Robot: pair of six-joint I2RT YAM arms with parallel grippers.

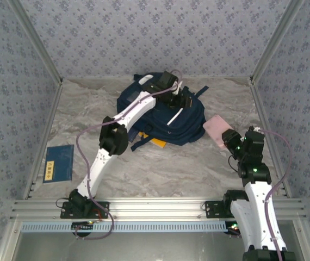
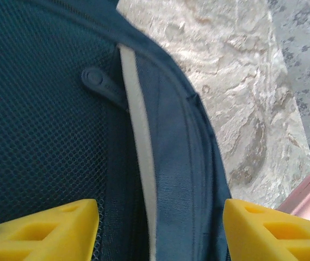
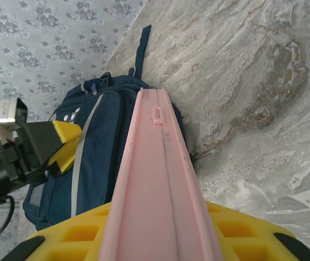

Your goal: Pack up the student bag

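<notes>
Between the fingers (image 2: 46,231) of the left gripper (image 2: 160,225), which are moulded in matt yellow plastic, the student bag (image 2: 182,163) is seen as tightly woven navy cloth. An open mesh panel (image 2: 35,141) lies to one side, and a smooth white stripe (image 2: 141,163) of tape is sewn along it. A pink case (image 3: 155,179) of smooth, faintly satin plastic is held in the right gripper (image 3: 160,242). Beyond both tools, the table (image 3: 253,81) is finished in a matt, marble-veined surface.
</notes>
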